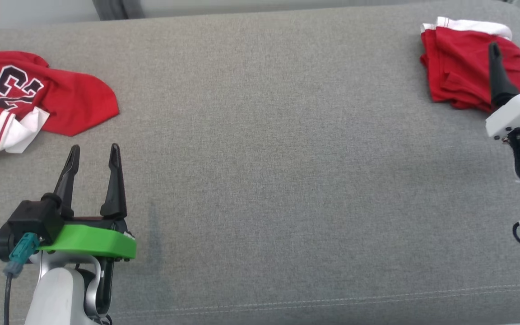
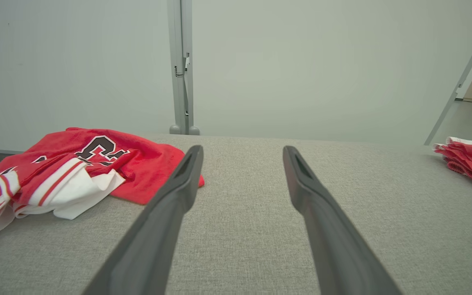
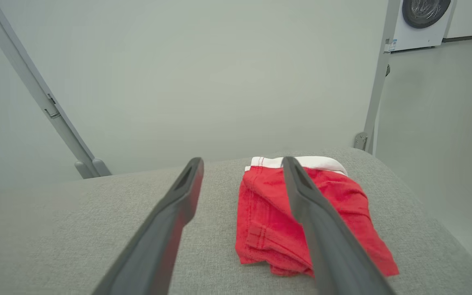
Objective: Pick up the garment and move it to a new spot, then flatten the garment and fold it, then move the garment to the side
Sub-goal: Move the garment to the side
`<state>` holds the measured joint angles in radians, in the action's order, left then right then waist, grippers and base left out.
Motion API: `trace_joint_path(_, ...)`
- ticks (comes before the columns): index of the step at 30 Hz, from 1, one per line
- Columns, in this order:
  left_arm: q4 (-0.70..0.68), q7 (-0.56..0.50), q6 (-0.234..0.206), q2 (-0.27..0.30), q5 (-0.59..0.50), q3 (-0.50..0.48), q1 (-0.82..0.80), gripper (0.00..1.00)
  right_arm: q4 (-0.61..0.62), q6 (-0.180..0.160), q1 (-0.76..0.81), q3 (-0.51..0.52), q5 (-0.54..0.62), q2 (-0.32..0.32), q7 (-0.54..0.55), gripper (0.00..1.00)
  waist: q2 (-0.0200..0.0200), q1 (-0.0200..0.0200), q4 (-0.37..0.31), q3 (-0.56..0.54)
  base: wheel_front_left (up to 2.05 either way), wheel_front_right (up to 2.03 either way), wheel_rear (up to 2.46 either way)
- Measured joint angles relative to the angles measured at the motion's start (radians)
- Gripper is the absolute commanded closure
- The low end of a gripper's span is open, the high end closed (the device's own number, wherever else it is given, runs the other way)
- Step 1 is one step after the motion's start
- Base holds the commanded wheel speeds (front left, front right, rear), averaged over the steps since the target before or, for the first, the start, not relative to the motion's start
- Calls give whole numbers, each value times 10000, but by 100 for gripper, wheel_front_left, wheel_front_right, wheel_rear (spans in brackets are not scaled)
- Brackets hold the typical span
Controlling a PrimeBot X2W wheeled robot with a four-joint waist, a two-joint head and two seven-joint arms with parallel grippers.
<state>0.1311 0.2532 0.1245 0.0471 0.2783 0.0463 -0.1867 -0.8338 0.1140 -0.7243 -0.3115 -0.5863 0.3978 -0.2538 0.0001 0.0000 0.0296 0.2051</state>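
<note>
Grip on the crumpled jersey (image 1: 70,104) probably needed the left gripper (image 1: 95,149), fingers spread just beside it, to pinch its near edge, the right gripper (image 1: 509,46) hanging equally spread well apart.

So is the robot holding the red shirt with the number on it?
No, the shirt lies crumpled on the grey table, apart from the open left jaws.

Red jersey (image 1: 61,101) with black-and-white numerals, red white-banded shorts (image 1: 458,67), grey cushion (image 1: 278,158).
</note>
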Motion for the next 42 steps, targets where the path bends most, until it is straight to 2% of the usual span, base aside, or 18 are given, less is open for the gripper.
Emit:
trace_joint_path(5,63,0,0,-4,2,2,293,0,669,4,825,-19,-8,-307,-6,0,0,0,-83,-605,0,0,0)
trace_joint_path(10,69,0,0,-13,2,140,504,0,1898,8,1639,232,-12,-506,-6,0,0,0,-44,-1126,0,0,0)
trace_joint_path(24,144,0,0,-17,77,190,1200,0,4677,84,4419,456,510,-1672,-8,0,0,0,631,-2017,0,0,0)
trace_joint_path(33,-31,0,0,-21,92,180,1313,0,5825,-13,5544,454,1166,-2075,-8,0,0,-1,1013,-2185,0,0,0)
trace_joint_path(37,-128,0,0,-23,178,186,1313,0,6241,-184,5911,500,1484,-2117,-8,0,0,0,1044,-2204,0,0,0)
trace_joint_path(42,-215,0,0,-25,228,121,1403,0,6556,-203,6342,430,1685,-2236,-8,0,0,0,948,-2175,0,0,0)
